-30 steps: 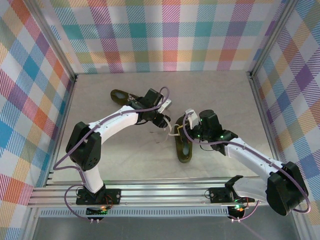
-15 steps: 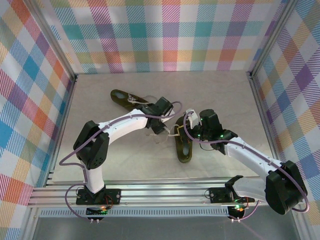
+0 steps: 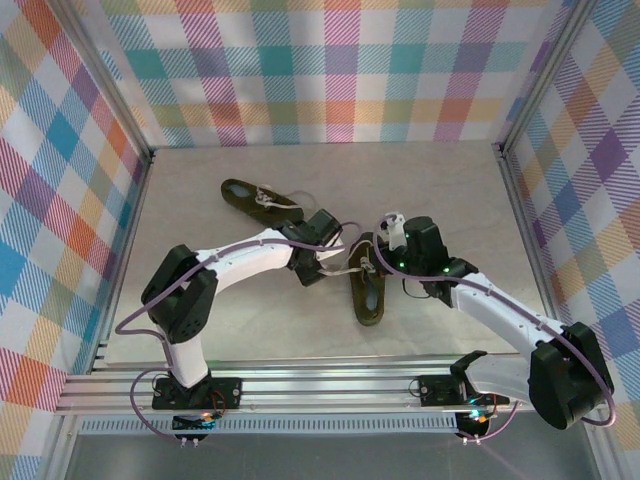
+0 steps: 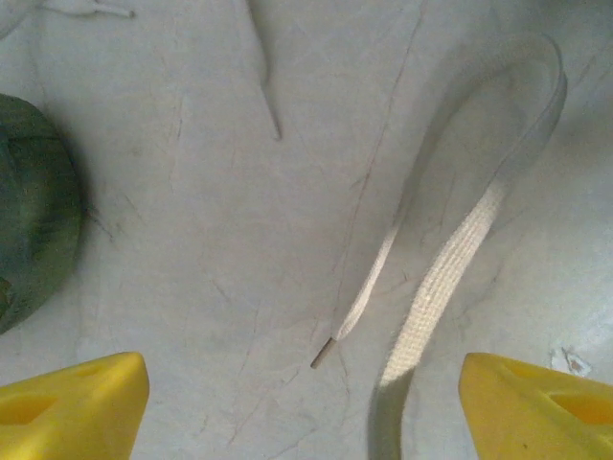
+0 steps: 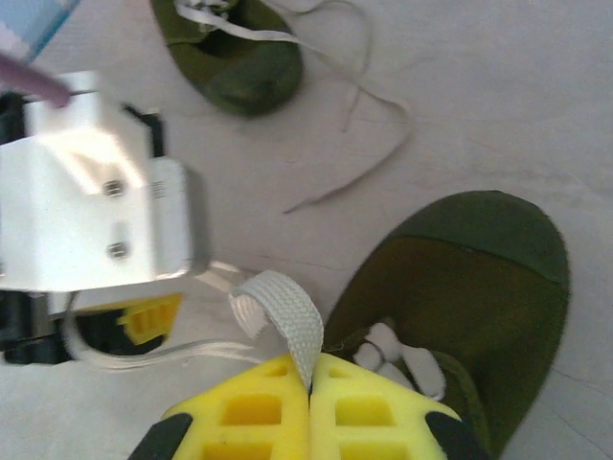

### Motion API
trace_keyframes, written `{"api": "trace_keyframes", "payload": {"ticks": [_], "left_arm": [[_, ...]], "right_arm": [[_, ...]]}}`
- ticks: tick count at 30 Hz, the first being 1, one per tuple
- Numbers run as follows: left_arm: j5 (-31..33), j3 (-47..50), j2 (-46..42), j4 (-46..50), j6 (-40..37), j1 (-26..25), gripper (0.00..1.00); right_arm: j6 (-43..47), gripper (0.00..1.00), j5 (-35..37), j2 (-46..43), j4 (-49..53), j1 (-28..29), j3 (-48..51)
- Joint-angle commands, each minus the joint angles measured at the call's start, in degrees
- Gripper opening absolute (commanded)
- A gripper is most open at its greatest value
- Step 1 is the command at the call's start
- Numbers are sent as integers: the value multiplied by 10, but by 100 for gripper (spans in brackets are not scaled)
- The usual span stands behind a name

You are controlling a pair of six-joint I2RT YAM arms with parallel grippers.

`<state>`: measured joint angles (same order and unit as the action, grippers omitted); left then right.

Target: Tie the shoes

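Two dark olive shoes with cream laces lie on the table: one at the back left (image 3: pixel 258 200), one in the middle (image 3: pixel 366 288). My right gripper (image 3: pixel 374 262) hovers over the middle shoe (image 5: pixel 460 278), its yellow fingers (image 5: pixel 308 383) shut on a flat loop of that shoe's lace (image 5: pixel 287 311). Just left of this shoe, my left gripper (image 3: pixel 318 268) is low over the table. Its fingertips (image 4: pixel 72 402) stand wide apart. A lace (image 4: pixel 450 268) runs between them untouched, its thin tip (image 4: pixel 324 353) resting on the table.
The far shoe (image 5: pixel 235 48) trails loose laces (image 5: pixel 354 163) across the table toward the middle shoe. Plaid walls close in the back and both sides. Bare table lies in front of the middle shoe and to the right.
My left gripper has moved a little to the front and slightly left beside the middle shoe, dropped low and opened wider. The right gripper stays shut on the lace and has shifted slightly.
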<state>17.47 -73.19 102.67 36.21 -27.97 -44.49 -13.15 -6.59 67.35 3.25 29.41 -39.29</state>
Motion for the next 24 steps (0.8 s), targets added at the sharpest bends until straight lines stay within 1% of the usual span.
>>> {"api": "trace_keyframes", "payload": {"ticks": [1, 4, 5, 9, 11, 14, 16, 18, 19, 22, 24], "left_arm": [[-24, 23, -50, 7, 12, -2, 86], [-67, 39, -83, -3, 40, 1, 87], [-71, 42, -92, -7, 54, 5, 87], [-53, 28, -105, 3, 104, 29, 85], [-34, 6, -103, 40, 112, 36, 84], [-9, -45, -89, 142, 91, 37, 86], [-9, -80, -71, 224, 62, 36, 87], [4, -95, -59, 276, 30, 31, 87], [10, -95, -59, 285, 16, 30, 87], [-16, -101, -73, 296, -18, 29, 89], [17, -113, -82, 283, -19, 32, 90]], "right_arm": [[-16, 0, 30, 15, 24, -7, -19], [-13, 0, 27, 21, 26, -8, -21], [-11, 0, 24, 22, 26, -8, -22], [1, 0, 1, 14, 18, -8, -16], [4, 0, -3, 9, 19, -9, -13], [3, 0, -5, 5, 18, -8, -9], [4, 0, -7, 5, 16, -8, -7], [3, 0, -6, 6, 12, -8, -6], [2, 0, -6, 6, 10, -8, -6], [2, 0, -5, 5, 11, -8, -6], [4, 0, -11, 3, 10, -9, -6]]}}
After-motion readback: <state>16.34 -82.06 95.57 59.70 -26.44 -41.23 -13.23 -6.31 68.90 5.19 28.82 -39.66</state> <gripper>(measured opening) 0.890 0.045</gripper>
